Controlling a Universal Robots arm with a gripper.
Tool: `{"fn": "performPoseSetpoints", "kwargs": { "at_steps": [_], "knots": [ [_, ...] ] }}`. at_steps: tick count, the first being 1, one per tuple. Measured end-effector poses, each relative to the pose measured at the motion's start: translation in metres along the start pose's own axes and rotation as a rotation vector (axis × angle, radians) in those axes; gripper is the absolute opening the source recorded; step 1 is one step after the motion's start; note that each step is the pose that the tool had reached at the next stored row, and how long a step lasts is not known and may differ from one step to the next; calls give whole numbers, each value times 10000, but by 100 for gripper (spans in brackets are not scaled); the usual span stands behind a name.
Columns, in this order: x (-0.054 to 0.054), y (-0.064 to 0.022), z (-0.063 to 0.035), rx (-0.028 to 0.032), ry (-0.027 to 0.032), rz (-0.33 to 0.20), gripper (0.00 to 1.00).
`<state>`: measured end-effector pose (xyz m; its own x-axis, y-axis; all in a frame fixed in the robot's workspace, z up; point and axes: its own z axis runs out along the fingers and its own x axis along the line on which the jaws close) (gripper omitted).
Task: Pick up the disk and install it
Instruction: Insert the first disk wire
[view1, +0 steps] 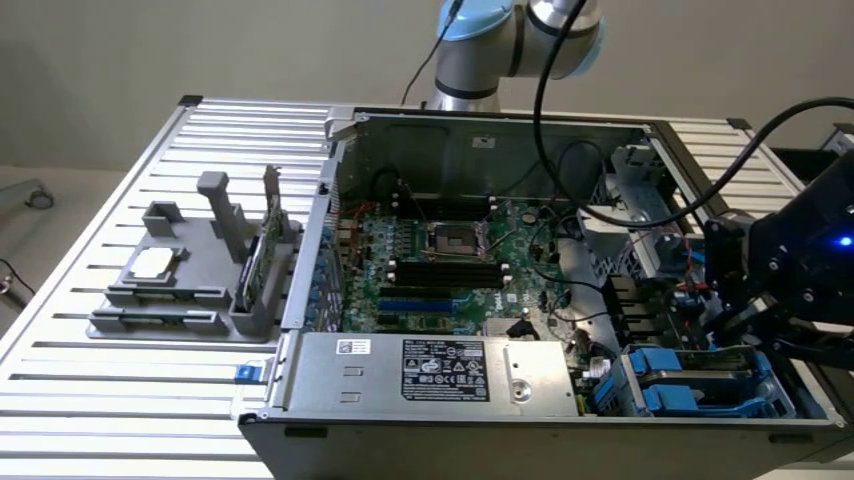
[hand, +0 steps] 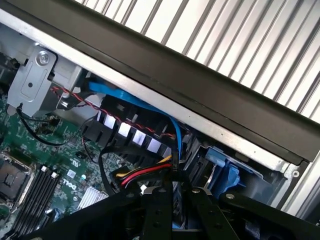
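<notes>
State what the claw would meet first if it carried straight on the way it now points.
Probably the red, yellow and black cable bundle just ahead of the claw, beside the blue drive bay; depth is unclear.

board: white "DELL" lettering is showing beside the memory slots | power supply: black label is carrying white print, too small to read | white sticker on the same supply: print is staying illegible | nothing else is reading clearly
</notes>
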<state>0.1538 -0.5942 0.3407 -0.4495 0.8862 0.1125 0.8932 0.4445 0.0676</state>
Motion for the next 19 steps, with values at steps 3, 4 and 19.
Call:
{"fn": "performPoseSetpoints", "kwargs": {
  "at_steps": [3,4,19],
  "knots": [
    [3,-6,0,-28,-16,237,17],
    [4,-8,0,-36,-21,310,17],
    [8,-16,-4,-106,-67,1314,17]
  ]
}}
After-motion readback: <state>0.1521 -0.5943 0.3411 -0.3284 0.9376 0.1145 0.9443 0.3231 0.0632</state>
